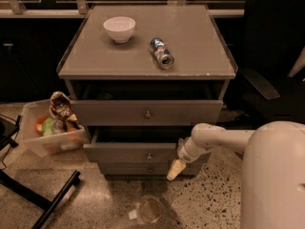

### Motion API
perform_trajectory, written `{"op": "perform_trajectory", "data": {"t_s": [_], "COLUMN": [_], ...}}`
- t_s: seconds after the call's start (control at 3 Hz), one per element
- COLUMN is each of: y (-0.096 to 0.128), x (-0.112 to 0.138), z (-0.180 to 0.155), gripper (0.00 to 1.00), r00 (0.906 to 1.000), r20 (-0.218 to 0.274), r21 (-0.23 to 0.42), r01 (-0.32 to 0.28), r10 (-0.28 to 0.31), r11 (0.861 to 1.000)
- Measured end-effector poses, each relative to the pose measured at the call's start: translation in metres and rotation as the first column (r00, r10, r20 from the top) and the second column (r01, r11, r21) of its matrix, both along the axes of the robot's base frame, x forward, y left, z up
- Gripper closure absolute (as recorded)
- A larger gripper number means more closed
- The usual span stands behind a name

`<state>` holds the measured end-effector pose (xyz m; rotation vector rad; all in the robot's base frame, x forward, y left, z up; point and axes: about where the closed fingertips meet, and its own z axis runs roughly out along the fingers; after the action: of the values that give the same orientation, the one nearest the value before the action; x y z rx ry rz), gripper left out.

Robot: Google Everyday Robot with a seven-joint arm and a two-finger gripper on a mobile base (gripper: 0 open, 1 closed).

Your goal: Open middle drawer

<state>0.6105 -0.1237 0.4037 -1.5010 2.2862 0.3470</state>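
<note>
Middle drawer (119, 152) is low-centre in the frame, the second front down on the grey-brown cabinet (195, 42). It's slid out partway, sticking out further than the top drawer (109, 113) above it, with a dark gap behind its front. Its little round knob (149, 156) is well left of your gripper (174, 171). The gripper hangs just right of centre near the bottom, by the drawer front's lower right corner, angled down toward the floor at the end of the white arm (219, 138). It's open, but I honestly can't tell whether it's touching the front.

Up top, a white bowl (119, 28) sits toward the upper left of the surface. A can (161, 53) lies on its side near the middle, bluish print, no brand you could read. At the left edge there's a clear bin (33, 144) of snack packets, labels unreadable. A clear cup (149, 210) is on the speckled floor, bottom centre.
</note>
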Motion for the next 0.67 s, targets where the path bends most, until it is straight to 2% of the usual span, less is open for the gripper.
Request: {"op": "perform_trajectory", "data": {"t_s": [0.33,0.67], "y": [-0.008,-0.015], "x": [-0.037,-0.062], "z": [0.006,0.011], "gripper": [0.18,0.41], "r00": [0.9995,0.9992], "r20": [-0.03,-0.039], "r21": [0.0,0.003], "r01": [-0.004,-0.004], "r10": [0.004,0.004], "r11": [1.0,1.0]}}
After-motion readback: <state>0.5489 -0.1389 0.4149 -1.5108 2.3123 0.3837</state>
